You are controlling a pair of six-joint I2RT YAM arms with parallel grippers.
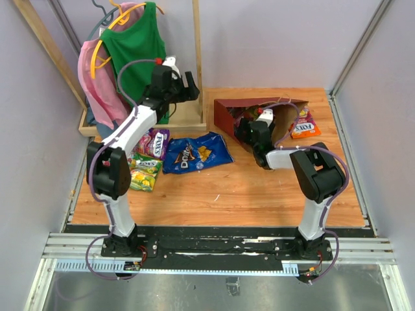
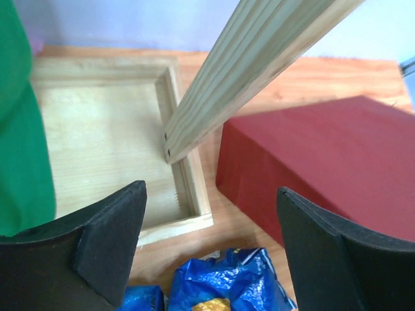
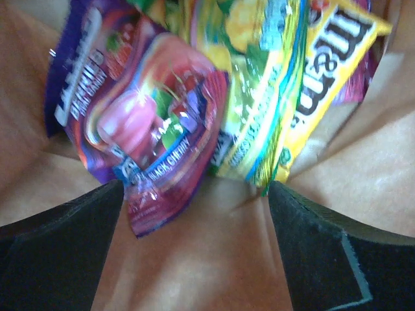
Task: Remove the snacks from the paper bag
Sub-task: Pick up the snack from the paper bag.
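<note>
Top view: paper bag (image 1: 224, 115) lies on its side, upper R of centre on the surface (image 1: 259, 188), mouth toward front. Lone pkt (image 1: 303, 123) at its R end. Chip bag (image 1: 196, 153) flat, L of centre. Candy bag (image 1: 154, 142) just L of it, two pkts (image 1: 144, 172) below that. Rack tray (image 1: 188, 116) upper L, garments (image 1: 130, 52) hung above it. Right wrist view: inside the bag, stacked pkts (image 3: 194, 97) fill upper frame, ahead of right tool (image 3: 194, 194).
</note>
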